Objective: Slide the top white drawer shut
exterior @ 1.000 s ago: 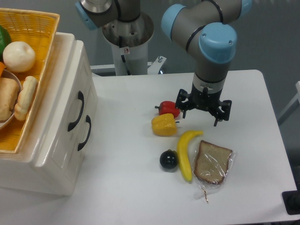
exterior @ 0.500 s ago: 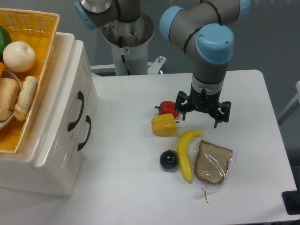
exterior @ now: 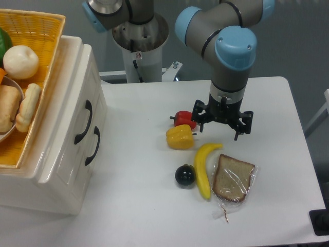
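Note:
The small cream-white chest (exterior: 61, 170) stands at the table's left edge, its fronts facing right. The top white drawer (exterior: 77, 105) carries the upper black curved handle (exterior: 84, 122). Its front looks about level with the lower drawer (exterior: 93, 146) beneath it. My gripper (exterior: 219, 126) hangs pointing down over the middle of the table, far right of the chest, just right of a red pepper (exterior: 184, 119). Its black fingers are spread open with nothing between them.
A yellow wicker basket (exterior: 49, 31) with bread and vegetables sits on top of the chest. A yellow pepper (exterior: 180, 137), a banana (exterior: 204, 163), a black ball (exterior: 184, 175) and wrapped bread (exterior: 234, 178) lie below the gripper. The arm's base (exterior: 140, 43) stands at the back.
The arm's elbow and wrist shifted slightly left a second ago and have held still since. The gripper stays open in nearly the same spot. The drawers have not moved.

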